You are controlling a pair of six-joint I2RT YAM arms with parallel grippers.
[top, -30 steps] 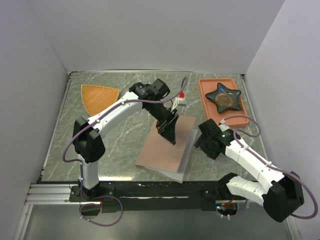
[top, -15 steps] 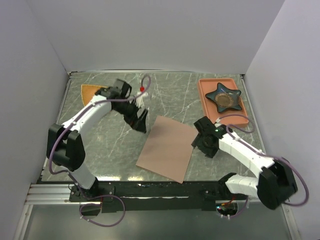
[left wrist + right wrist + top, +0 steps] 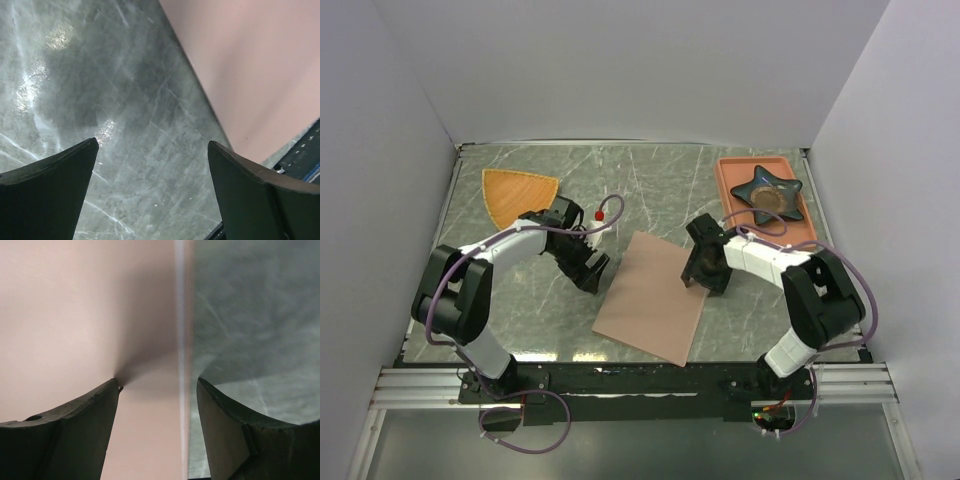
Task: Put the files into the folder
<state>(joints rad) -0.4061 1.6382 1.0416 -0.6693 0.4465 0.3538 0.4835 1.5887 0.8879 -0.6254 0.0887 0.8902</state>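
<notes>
Currently, the folder [image 3: 652,298] lies closed and flat on the marble-patterned table [image 3: 650,185], near the middle of the work area. It is turned so that its long edges run diagonally across the surface.

The files are not visible in the overhead view. In the right wrist view, a narrow pale line [image 3: 180,315] runs along the folder's edge between two pinkish layers. Whether this line is the edge of the sheets cannot be told.

Left gripper [image 3: 590,272]: the claw is spread wide and holds nothing. It sits low over bare table, just beside the folder's left long edge. In the left wrist view the folder's edge lies off to one side, beyond the two fingers and not between them. Contact with the table cannot be determined.

Right gripper [image 3: 703,275]: the claw is spread and pinches nothing. It straddles the folder's right long edge near the far corner. One finger [image 3: 65,430] is over the folder's cover, and its tip meets its own shadow on the card. The other finger is over the table.

An orange fan-shaped plate [image 3: 518,192] lies at the far left, well apart from the folder. A salmon tray [image 3: 735,225] at the far right holds a dark star-shaped dish [image 3: 767,193].
</notes>
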